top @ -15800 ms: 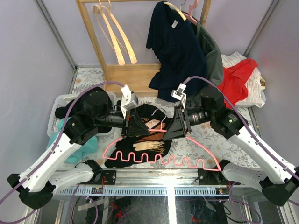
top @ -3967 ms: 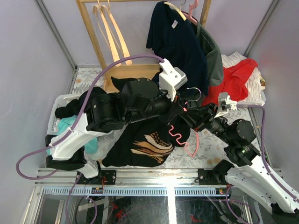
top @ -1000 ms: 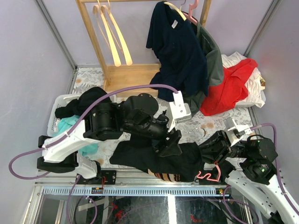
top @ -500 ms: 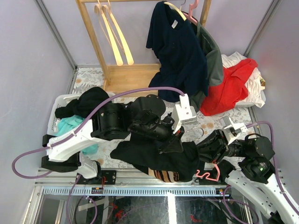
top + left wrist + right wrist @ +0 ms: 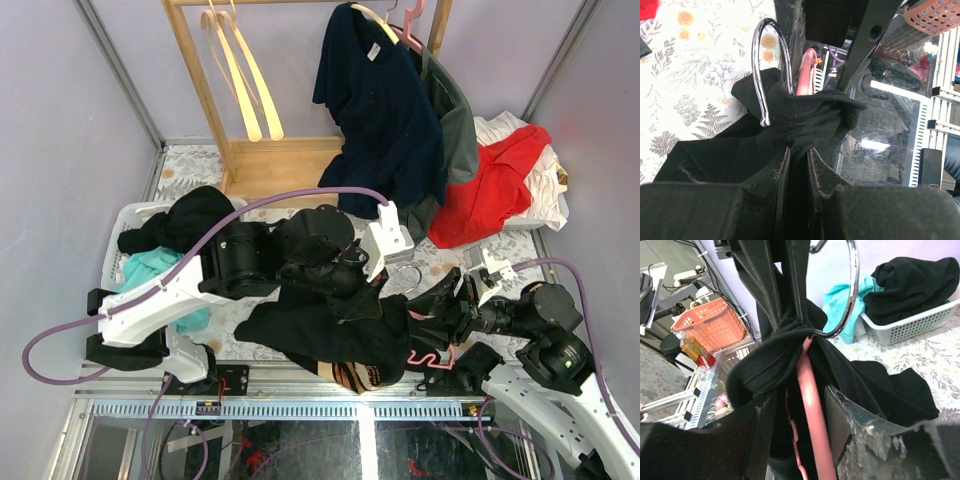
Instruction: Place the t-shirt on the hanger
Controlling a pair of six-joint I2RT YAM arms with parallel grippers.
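The left arm (image 5: 150,300) and right arm (image 5: 540,395) pair glossy white tapered links with bulky black cylindrical joint housings, a lilac cable (image 5: 300,193) feeds a boxy white camera mount (image 5: 385,238) at each wrist, and the left tool (image 5: 797,165) and right tool (image 5: 802,410) have flat black fingers (image 5: 850,430) with scuffed, whitish-flecked edges.

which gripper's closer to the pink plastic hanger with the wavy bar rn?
Right. The right gripper straddles one shoulder arm of the pink plastic hanger, fingers open either side. The left gripper sits beside its thin metal hook, pinching the collar of the black t-shirt.
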